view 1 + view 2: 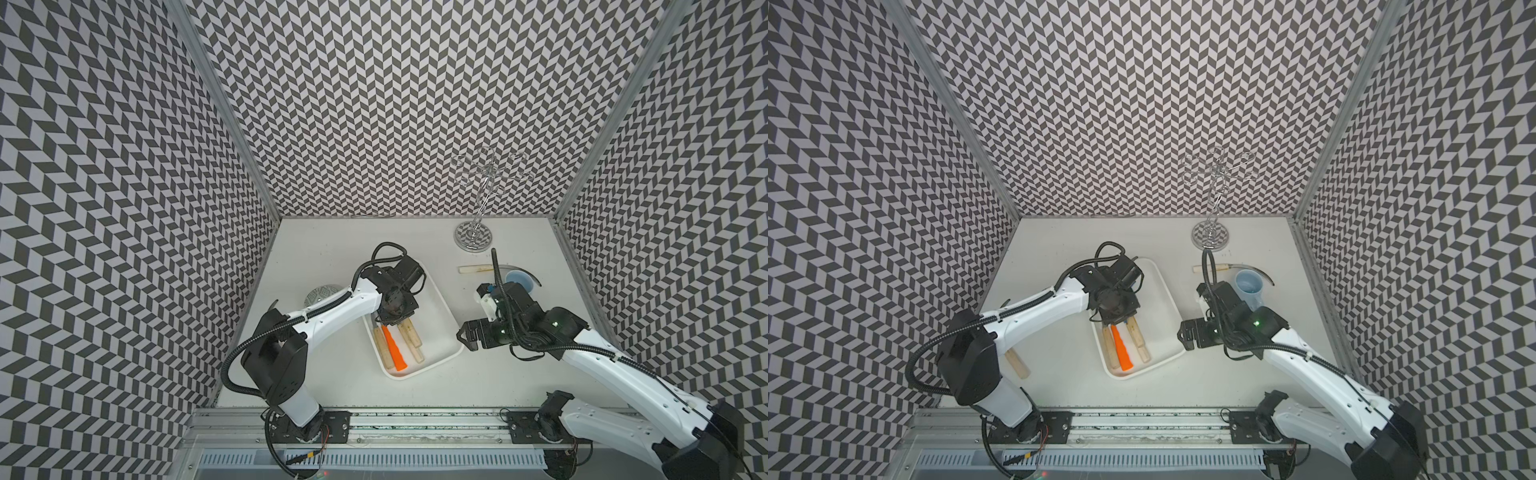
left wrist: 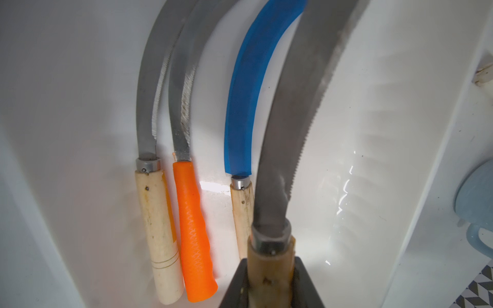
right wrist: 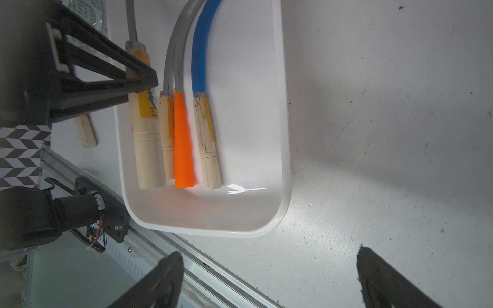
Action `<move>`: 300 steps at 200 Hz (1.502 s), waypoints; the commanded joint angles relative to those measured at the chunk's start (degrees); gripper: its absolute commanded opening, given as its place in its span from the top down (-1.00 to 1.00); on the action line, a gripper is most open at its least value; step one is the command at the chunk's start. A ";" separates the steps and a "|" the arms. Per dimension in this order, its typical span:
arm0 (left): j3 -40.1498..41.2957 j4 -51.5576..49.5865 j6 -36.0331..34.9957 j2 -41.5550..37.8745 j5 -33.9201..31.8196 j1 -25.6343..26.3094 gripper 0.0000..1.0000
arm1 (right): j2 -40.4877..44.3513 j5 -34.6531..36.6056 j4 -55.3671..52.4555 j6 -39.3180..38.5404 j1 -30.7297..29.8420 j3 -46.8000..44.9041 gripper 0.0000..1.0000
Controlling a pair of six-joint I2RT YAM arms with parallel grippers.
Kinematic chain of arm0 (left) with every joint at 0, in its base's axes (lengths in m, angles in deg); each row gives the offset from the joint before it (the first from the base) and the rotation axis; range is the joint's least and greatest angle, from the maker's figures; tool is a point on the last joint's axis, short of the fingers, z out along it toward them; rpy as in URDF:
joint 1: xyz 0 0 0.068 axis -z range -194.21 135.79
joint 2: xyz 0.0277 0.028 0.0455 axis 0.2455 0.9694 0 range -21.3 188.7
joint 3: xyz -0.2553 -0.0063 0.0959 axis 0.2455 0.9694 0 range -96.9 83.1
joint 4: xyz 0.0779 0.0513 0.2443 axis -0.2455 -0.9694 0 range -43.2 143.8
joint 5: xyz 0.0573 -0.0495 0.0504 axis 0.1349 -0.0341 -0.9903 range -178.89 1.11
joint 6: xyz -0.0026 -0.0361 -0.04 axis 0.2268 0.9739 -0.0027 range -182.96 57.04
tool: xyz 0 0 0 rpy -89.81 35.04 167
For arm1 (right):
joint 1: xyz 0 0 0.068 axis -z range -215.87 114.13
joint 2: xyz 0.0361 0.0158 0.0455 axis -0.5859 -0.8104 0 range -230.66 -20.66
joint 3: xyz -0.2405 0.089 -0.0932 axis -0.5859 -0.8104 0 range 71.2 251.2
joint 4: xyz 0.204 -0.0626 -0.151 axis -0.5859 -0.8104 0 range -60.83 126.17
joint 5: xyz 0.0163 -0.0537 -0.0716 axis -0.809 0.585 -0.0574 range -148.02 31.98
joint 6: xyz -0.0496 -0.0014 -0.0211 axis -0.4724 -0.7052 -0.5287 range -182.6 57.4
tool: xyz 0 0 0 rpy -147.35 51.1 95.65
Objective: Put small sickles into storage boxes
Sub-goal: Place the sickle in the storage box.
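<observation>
Left gripper (image 2: 270,286) closed on wood handle of held sickle (image 2: 293,128). Blade pointed away from fingers. Long axis aligned with tray (image 1: 434,320) length, parallel to and just beside three sickles (image 2: 196,229) laid inside. Contact with tray floor not discernible. Right gripper (image 3: 269,253) spread wide, empty, near tray. Outside tray: back sickle (image 1: 478,269) by mug (image 1: 1249,283), nearer right arm; side sickle (image 1: 1017,363) by left arm.

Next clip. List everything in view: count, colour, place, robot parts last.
tray: one, white, mid-table.
mug: one, light blue, right side.
bowl: one, grey patterned, left side.
wire stand: one, chrome, back.
lying sickles: three in the tray; two grey-bladed (wood handle, orange handle), one blue-bladed.
held sickle: one, grey-bladed, wood handle, over the tray.
loose sickles: two, wood handles; one by the mug, one far left.
left pincer: shut on held sickle.
right pincer: open, beside the tray.
</observation>
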 commanded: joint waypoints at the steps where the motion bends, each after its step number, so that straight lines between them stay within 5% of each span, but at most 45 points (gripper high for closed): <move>1: -0.99 2.93 0.86 1.14 0.62 0.54 0.93 | 0.29 -0.03 0.64 0.60 0.16 1.28 -1.00; 168: 2.45 8.39 4.88 6.13 2.34 4.02 0.93 | 2.64 -1.15 -0.56 0.60 0.16 -0.44 -1.00; 300: 5.67 11.25 4.19 7.28 3.79 1.13 0.93 | 2.05 -1.40 -0.81 -0.19 0.19 0.16 -1.00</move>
